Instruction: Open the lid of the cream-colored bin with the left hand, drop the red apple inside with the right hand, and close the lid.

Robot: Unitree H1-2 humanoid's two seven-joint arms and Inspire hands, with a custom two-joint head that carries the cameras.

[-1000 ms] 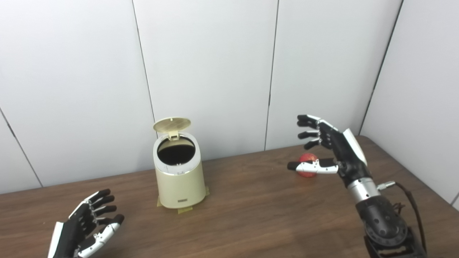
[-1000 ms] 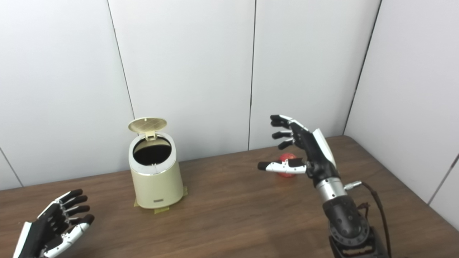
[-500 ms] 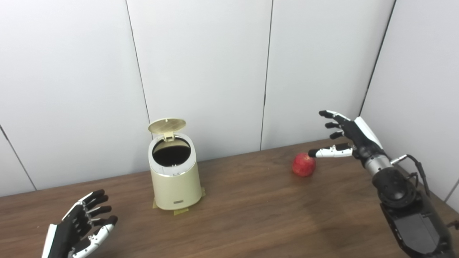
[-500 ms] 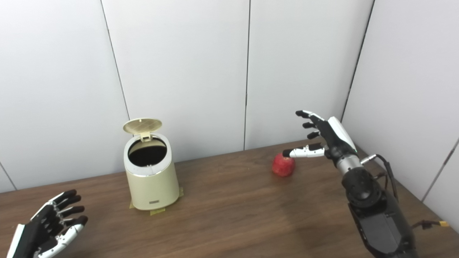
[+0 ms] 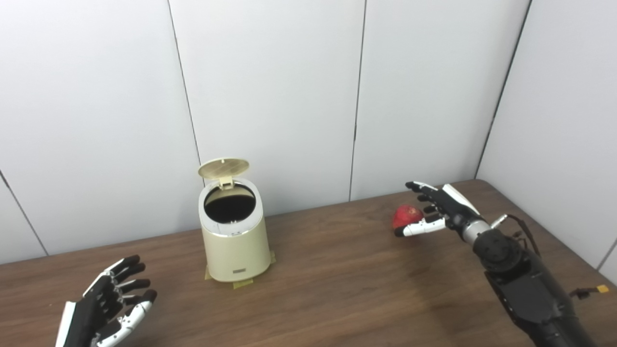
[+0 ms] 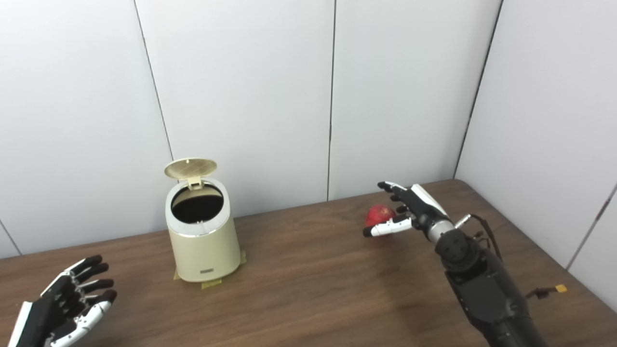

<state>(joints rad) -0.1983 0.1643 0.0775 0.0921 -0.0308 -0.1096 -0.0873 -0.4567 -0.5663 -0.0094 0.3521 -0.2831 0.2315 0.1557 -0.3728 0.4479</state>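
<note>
The cream-colored cylindrical bin [image 5: 234, 238] stands upright on the dark wooden tabletop [image 5: 337, 289], its long axis vertical and its dark round mouth facing up, with strips of yellowish tape [image 5: 242, 283] under its base. Its round ribbed lid [image 5: 223, 167] is swung up on the rear hinge, tilted back toward the white panelled wall [image 5: 270, 86], so the opening is uncovered. Well to the right of the bin, near the far right of the tabletop, lies the round red apple [image 5: 406, 215]. The right hand [image 5: 436, 212] is at the apple's right side, its fingers [image 5: 418, 186] spread apart and curved over the top of the fruit while the white thumb [image 5: 417, 229] reaches across just in front of it; they are not clamped on it, and whether they touch it cannot be told. The left hand [image 5: 108, 308] hovers low at the near left, palm inward, fingers apart and holding nothing, well apart from the bin. Nothing stands between the apple and the bin's mouth. Half a second ago the right hand was higher, with its thumb tip above the apple; it has since dropped down around the fruit, while the left hand, the bin and the lid are as they were.
</note>
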